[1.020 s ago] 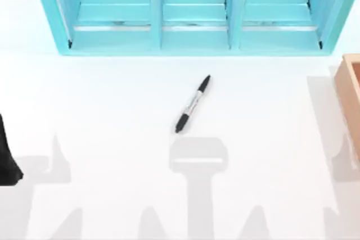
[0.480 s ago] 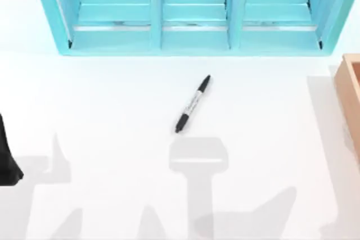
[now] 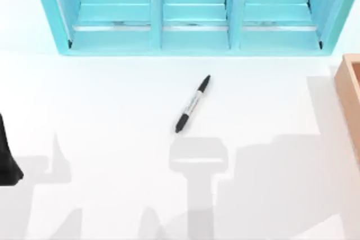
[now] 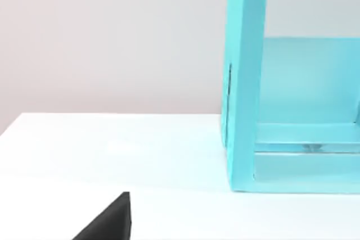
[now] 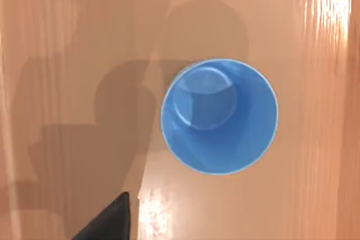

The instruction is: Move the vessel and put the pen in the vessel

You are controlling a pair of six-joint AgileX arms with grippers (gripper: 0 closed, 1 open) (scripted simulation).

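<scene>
The pen point(image 3: 192, 104), black with a grey label, lies at a slant on the white table point(image 3: 112, 111) near the middle, in front of the shelf. The vessel point(image 5: 219, 115), a small blue cup, stands upright and empty on a tan wooden floor point(image 5: 67, 37), seen straight from above in the right wrist view. My right gripper point(image 5: 109, 222) hovers over it, a dark part showing at the frame's edge. My left arm point(image 3: 8, 158) stays parked at the table's left edge, and a dark part of my left gripper point(image 4: 109, 223) shows in its wrist view.
A large turquoise shelf unit point(image 3: 191, 32) with three bays spans the back of the table; its end wall point(image 4: 244, 82) is in the left wrist view. A tan wooden box point(image 3: 350, 91) sits at the right edge. Arm shadows fall on the front right.
A broad shadow has spread over the table's front right, growing leftward and toward the back. The pen and the left arm have not moved.
</scene>
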